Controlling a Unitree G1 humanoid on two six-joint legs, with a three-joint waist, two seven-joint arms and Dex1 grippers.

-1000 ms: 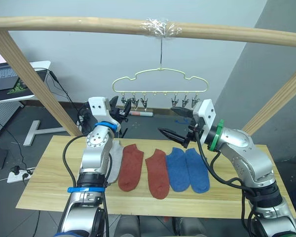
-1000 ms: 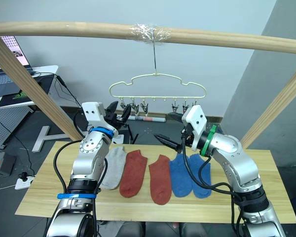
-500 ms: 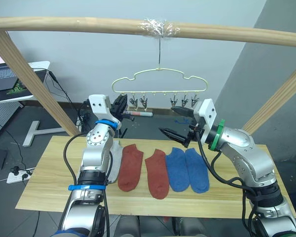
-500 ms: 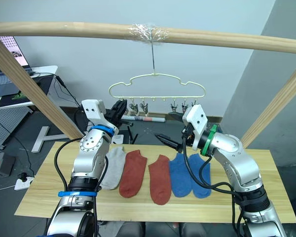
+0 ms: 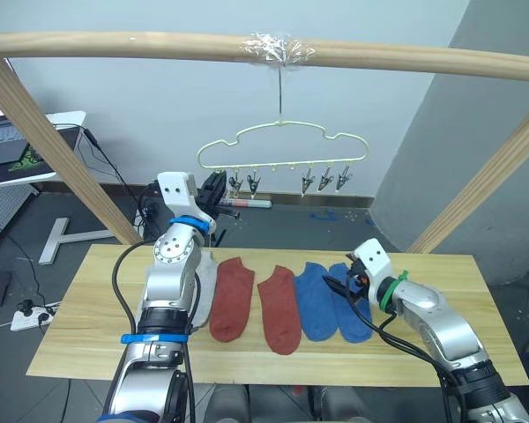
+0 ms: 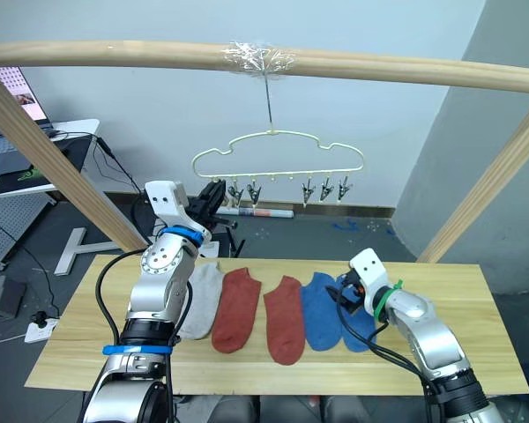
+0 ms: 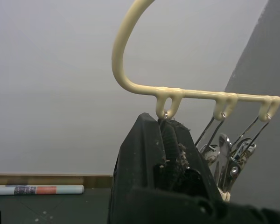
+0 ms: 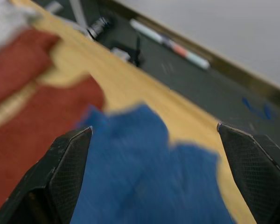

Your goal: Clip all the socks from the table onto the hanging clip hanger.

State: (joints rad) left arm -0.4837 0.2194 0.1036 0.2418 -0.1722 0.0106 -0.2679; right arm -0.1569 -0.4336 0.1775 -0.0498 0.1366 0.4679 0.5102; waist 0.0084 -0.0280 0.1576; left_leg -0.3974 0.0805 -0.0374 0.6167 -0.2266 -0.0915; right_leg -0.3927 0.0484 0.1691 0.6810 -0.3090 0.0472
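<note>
Low at the right of the head view, the right gripper (image 8: 154, 177) hangs spread wide with nothing in it, just above the two blue socks (image 6: 335, 308) on the table (image 6: 476, 352). At centre left, the left gripper (image 5: 217, 187) is pinched closed at the leftmost loop of the clip hanger (image 5: 282, 145). The red socks (image 6: 260, 310) and a grey sock (image 6: 203, 300) lie alongside.

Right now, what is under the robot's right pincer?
The open right pincer hovers over the two blue socks lying side by side on the wooden table. The part of the right-hand sock directly below it is hidden in the head views.
</note>
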